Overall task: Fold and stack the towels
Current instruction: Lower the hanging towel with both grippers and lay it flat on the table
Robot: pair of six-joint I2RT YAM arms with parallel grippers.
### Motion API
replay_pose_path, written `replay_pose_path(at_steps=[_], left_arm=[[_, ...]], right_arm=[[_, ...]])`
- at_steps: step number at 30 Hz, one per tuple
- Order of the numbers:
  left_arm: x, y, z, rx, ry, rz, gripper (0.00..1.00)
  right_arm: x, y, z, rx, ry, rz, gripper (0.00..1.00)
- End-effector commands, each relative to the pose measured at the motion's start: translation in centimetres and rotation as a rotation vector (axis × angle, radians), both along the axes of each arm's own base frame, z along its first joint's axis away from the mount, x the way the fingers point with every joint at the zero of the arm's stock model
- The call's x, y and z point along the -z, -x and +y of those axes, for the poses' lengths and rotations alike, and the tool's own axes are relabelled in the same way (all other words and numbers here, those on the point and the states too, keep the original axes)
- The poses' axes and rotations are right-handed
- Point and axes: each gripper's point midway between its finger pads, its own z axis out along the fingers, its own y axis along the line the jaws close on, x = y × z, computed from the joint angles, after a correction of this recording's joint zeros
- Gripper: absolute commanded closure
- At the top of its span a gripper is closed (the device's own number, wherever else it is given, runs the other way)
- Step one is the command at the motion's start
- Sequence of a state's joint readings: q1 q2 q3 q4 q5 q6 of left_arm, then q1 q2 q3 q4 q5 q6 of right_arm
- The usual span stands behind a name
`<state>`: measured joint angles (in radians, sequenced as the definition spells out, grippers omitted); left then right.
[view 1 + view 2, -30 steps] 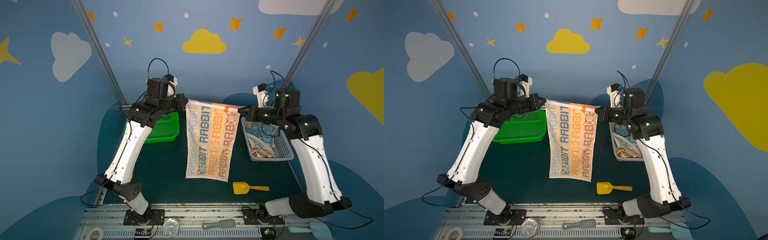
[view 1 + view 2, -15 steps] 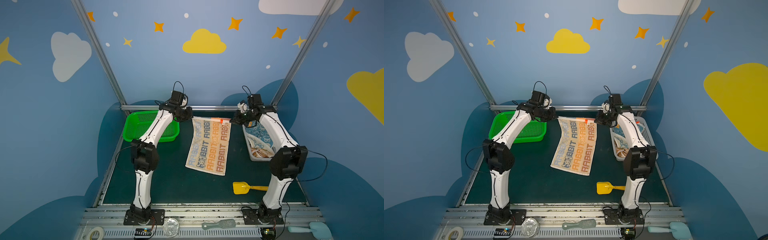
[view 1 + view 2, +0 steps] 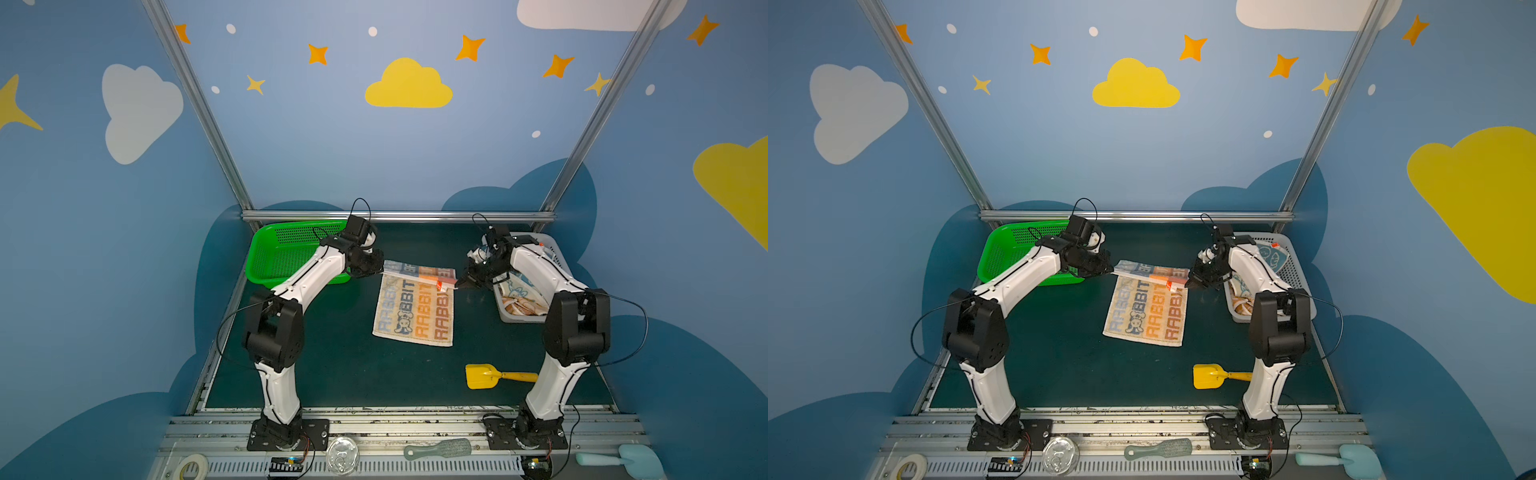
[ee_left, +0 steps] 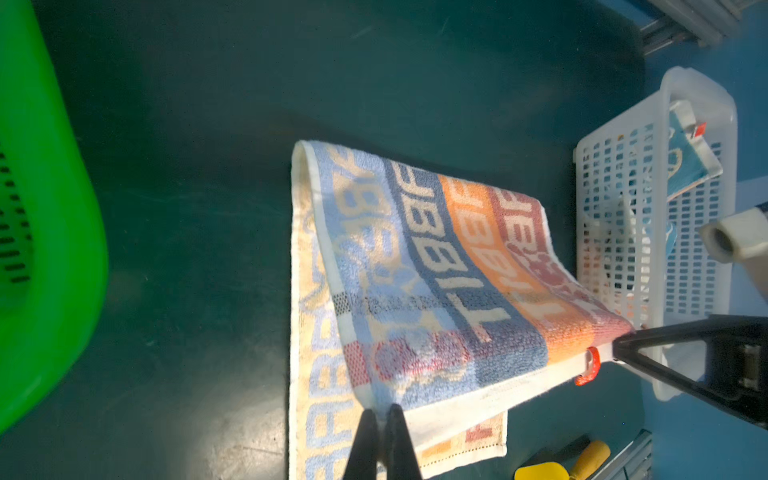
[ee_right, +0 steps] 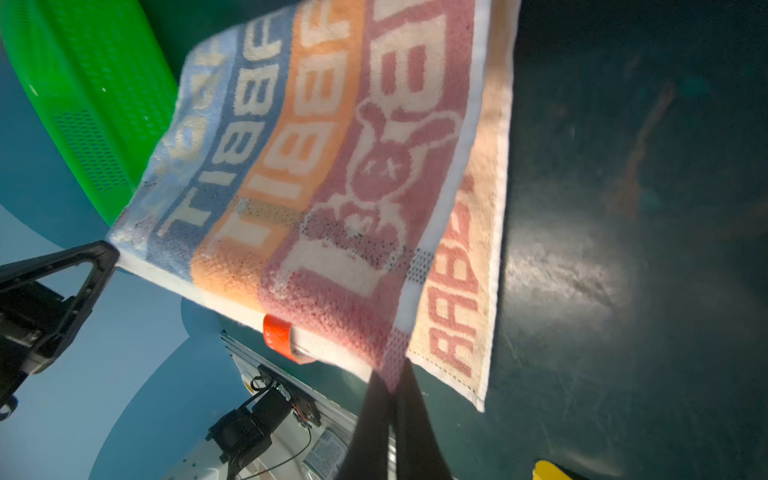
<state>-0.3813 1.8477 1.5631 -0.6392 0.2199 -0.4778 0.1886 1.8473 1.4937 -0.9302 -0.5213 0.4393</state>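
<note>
Green basket point(image 3: 291, 253) sits left. Left gripper point(image 3: 381, 273) is clamped on the towel point(image 3: 415, 316) at its far-left corner, right gripper point(image 3: 457, 286) at its far-right (by the red tag point(image 3: 439, 284)). Its near half lies flat on the mat point(image 3: 332, 365). Other towels point(image 3: 517, 291) lie in the white basket point(image 3: 519, 319).

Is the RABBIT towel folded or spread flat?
Partly folded: left gripper and right gripper hold the towel, far edge doubled over its flat part.

Blue walls point(image 3: 316, 158) carry a yellow cloud point(image 3: 408, 85), a white cloud point(image 3: 137, 108) and orange stars point(image 3: 318, 54); silver posts point(image 3: 199, 112) rise at the far corners of the dark green counter point(image 3: 353, 374).
</note>
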Motion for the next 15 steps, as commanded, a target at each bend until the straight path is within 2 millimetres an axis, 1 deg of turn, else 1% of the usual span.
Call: replay_pose_path(at_steps=[1,5,8,11,15], left_arm=[[0.1,1.1,2.2,-0.058,-0.056,-0.04,0.97],[3.2,4.8,2.6,-0.046,-0.1,0.032,0.97],[5.9,7.1,2.6,-0.04,-0.104,0.09,0.97],[7.7,8.6,2.4,-0.03,-0.107,0.119,0.97],[9.5,9.7,1.8,-0.006,-0.122,0.163,0.97]], right_arm=[[0.4,2.0,-0.5,0.0,0.045,-0.009,1.0],[3.3,5.0,0.0,-0.018,0.063,0.048,1.0],[5.6,6.5,0.3,-0.025,0.073,0.098,1.0],[7.5,7.5,0.6,-0.029,0.087,0.136,1.0],[9.8,8.2,0.7,-0.037,0.119,0.188,1.0]])
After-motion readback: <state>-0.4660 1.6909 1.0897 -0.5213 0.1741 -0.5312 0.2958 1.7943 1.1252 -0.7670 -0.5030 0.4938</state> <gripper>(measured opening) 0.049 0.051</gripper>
